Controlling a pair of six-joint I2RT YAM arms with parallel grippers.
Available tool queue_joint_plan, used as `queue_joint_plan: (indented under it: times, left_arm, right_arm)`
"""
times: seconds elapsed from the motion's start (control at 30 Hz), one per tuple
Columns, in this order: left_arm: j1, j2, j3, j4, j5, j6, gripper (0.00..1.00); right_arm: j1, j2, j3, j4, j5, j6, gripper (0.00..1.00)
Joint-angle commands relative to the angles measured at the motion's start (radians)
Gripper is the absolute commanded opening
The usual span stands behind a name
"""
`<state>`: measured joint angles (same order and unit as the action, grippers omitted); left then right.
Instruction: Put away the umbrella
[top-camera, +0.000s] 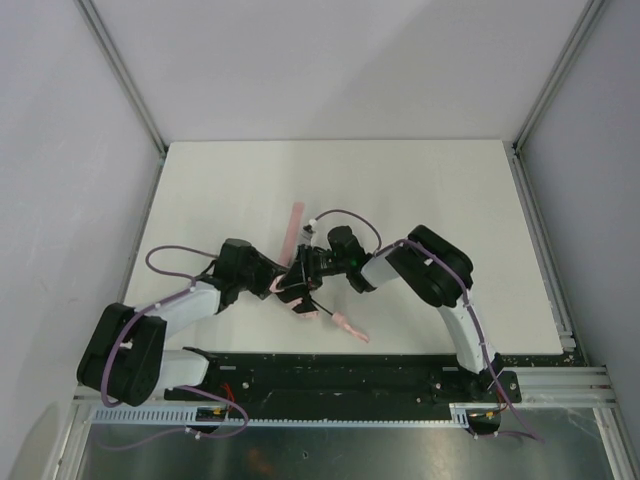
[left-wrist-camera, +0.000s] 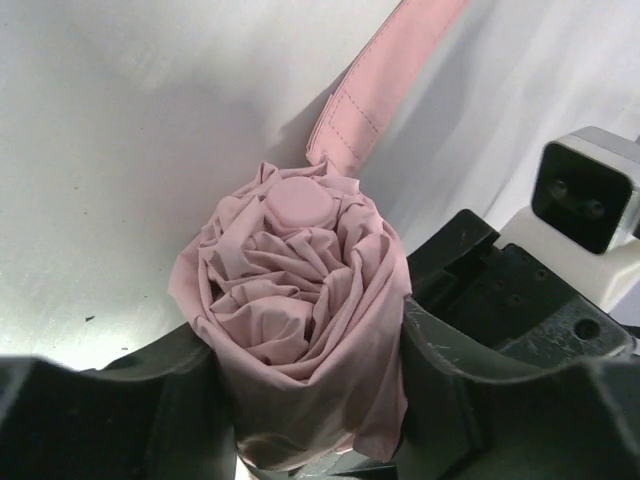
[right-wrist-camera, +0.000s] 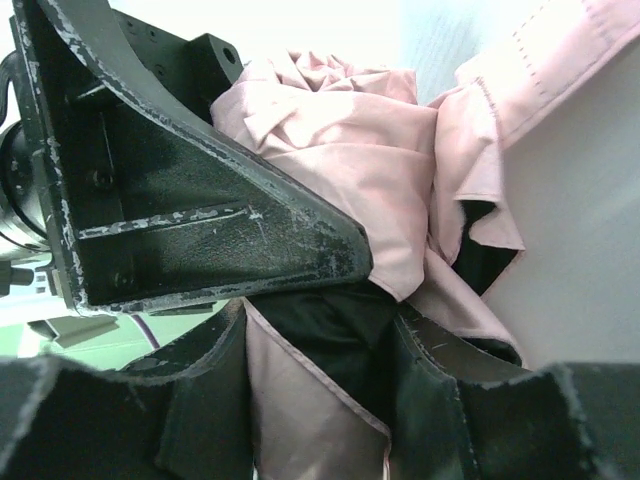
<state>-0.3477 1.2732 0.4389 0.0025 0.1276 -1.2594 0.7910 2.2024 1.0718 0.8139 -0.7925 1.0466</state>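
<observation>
The umbrella (left-wrist-camera: 295, 290) is a tight pale pink fabric bundle, end-on in the left wrist view. My left gripper (left-wrist-camera: 305, 340) is shut on it, with a dark finger (left-wrist-camera: 150, 400) pressed against each side. Its pink strap (left-wrist-camera: 385, 70) trails away over the white table. In the right wrist view my right gripper (right-wrist-camera: 320, 370) is shut on pink and black folds of the umbrella (right-wrist-camera: 330, 130), right beside the left gripper's finger (right-wrist-camera: 200, 220). From above, both grippers meet at the table's middle, left gripper (top-camera: 283, 282) and right gripper (top-camera: 312, 268), hiding most of the umbrella (top-camera: 305, 308).
The white table (top-camera: 200, 200) is walled in by grey panels and metal frame posts (top-camera: 120, 70). A black base rail (top-camera: 340, 375) runs along the near edge. A pink piece (top-camera: 350, 328) lies on the table near the rail, and purple cables (top-camera: 165, 255) loop off both arms.
</observation>
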Motion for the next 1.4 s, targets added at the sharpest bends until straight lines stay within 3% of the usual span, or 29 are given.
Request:
queue_joint_plan:
  times: [0.0, 0.03, 0.2, 0.37, 0.57, 0.77, 1.13, 1.37]
  left_arm:
    - [-0.02, -0.045, -0.007, -0.015, 0.021, 0.019, 0.41]
    - [-0.02, -0.055, -0.011, 0.006, 0.02, 0.024, 0.37]
    - [-0.014, -0.09, -0.059, 0.153, 0.056, 0.048, 0.17]
    - [-0.013, -0.129, -0.064, 0.263, 0.129, 0.126, 0.06]
    - [-0.011, -0.236, -0.004, 0.334, 0.206, 0.251, 0.0]
    - [-0.007, -0.333, 0.045, 0.401, 0.34, 0.367, 0.0]
    - [-0.007, -0.438, 0.074, 0.512, 0.556, 0.347, 0.0]
    - [-0.007, -0.457, 0.084, 0.58, 0.599, 0.27, 0.0]
  right_arm:
    - [-0.005, -0.045, 0.01, 0.168, -0.024, 0.116, 0.01]
    - [-0.006, -0.058, 0.005, 0.147, -0.025, 0.107, 0.04]
    - [-0.018, -0.184, -0.017, -0.133, 0.01, -0.068, 0.47]
    - [-0.069, -0.387, -0.022, -0.482, 0.095, -0.285, 0.69]
    - [-0.191, -0.588, -0.1, -0.592, 0.099, -0.301, 0.74]
    - [-0.317, -0.756, -0.249, -0.437, 0.173, -0.097, 0.8]
    - [-0.315, -0.624, -0.342, -0.092, 0.225, 0.318, 0.81]
    - [-0.219, -0.518, -0.35, -0.02, 0.286, 0.497, 0.8]
